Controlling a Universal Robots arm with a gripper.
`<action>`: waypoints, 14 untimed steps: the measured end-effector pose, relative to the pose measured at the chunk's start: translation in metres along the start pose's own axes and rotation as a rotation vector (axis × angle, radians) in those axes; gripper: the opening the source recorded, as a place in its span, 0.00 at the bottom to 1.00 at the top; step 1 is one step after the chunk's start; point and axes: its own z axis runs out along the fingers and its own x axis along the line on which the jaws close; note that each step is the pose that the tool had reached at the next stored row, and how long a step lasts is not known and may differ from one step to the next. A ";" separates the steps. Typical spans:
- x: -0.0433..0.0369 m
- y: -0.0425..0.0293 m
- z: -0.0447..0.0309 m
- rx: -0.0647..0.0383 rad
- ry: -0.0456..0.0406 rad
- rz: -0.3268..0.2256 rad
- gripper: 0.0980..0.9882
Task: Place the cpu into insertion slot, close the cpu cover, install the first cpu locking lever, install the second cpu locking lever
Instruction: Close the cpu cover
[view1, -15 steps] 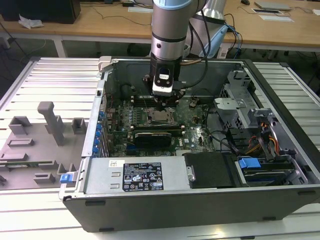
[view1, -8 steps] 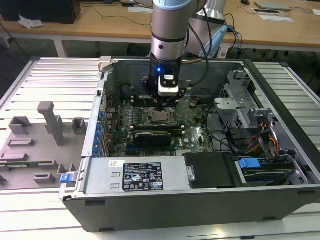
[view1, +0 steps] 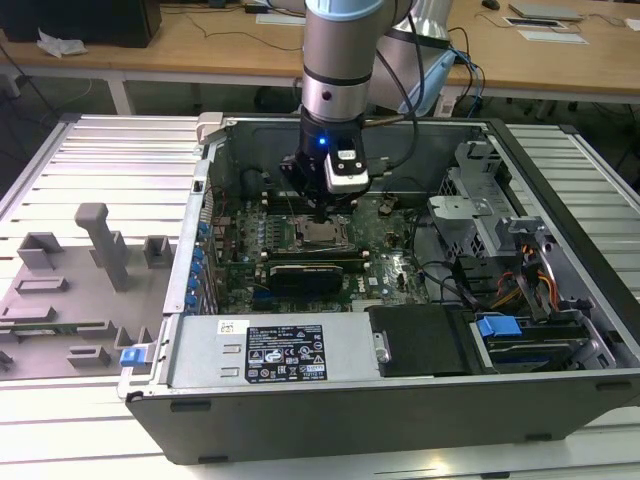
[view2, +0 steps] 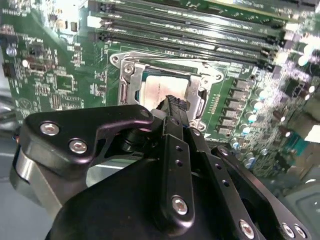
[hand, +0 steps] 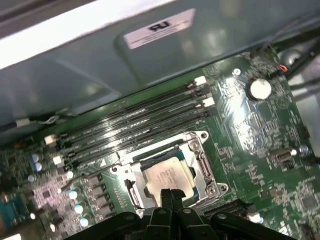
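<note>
The cpu (hand: 167, 172) is a pale silver square lying flat in the insertion slot (view2: 167, 76) on the green board, also seen in the exterior view (view1: 322, 236). The cpu cover (hand: 202, 160), a silver frame, seems to lie flat around the chip (view2: 157, 92), with its side rail visible (view2: 124, 85). My gripper (hand: 168, 192) is shut with its black fingertips pressed together. The tips sit right over the chip's edge, touching or almost touching it (view2: 172, 102). Nothing shows between them. A thin metal rod (hand: 97, 172) runs out from the socket's corner. In the exterior view my gripper (view1: 318, 213) hangs straight down into the case.
Long black memory slots (hand: 135, 125) run beside the socket, close to the grey case wall (hand: 100, 60). A coin cell (hand: 260, 88) sits on the board. The power supply (view1: 290, 350), drive cage (view1: 480, 200) and cables (view1: 450, 280) crowd the case. A grey fixture tray (view1: 80, 280) lies outside.
</note>
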 end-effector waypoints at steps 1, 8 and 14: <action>-0.0001 0.0001 0.0001 -0.002 -0.0032 -0.024 0.01; -0.0001 0.0000 0.0000 -0.001 -0.0046 -0.143 0.01; 0.0004 -0.0001 0.0003 -0.003 -0.0185 -0.203 0.01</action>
